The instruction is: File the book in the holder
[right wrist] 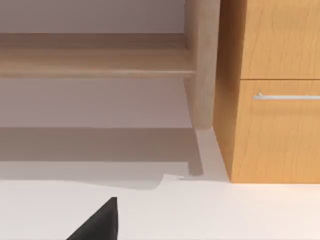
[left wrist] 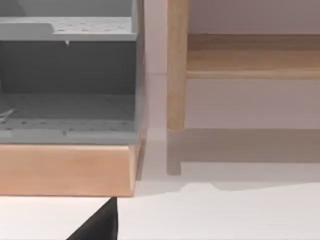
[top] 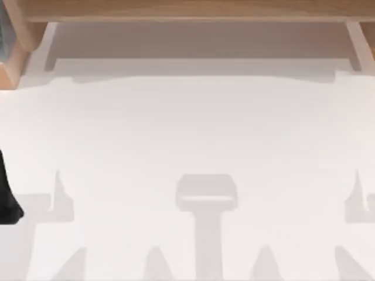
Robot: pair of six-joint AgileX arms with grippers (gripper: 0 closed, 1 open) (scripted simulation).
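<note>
White table: one [top: 187, 134], wide, across the scene.
Wooden shelf board: one [top: 187, 9], along the far edge of the table.
Shelf support posts: two, one at far left [left wrist: 176, 65], one at far right [right wrist: 202, 65].
Grey holder with wooden base: one [left wrist: 67, 100], at far left; grey levels in it: two.
Wooden cabinet: one [right wrist: 272, 90], at far right.
Drawer handle on the cabinet: one [right wrist: 286, 96], metal.
Dark arm part: one [top: 7, 196], at left edge.

Top view straight down on white table [top: 187, 134], both wrist views low, level, sharing wooden shelf [left wrist: 250, 55].
</note>
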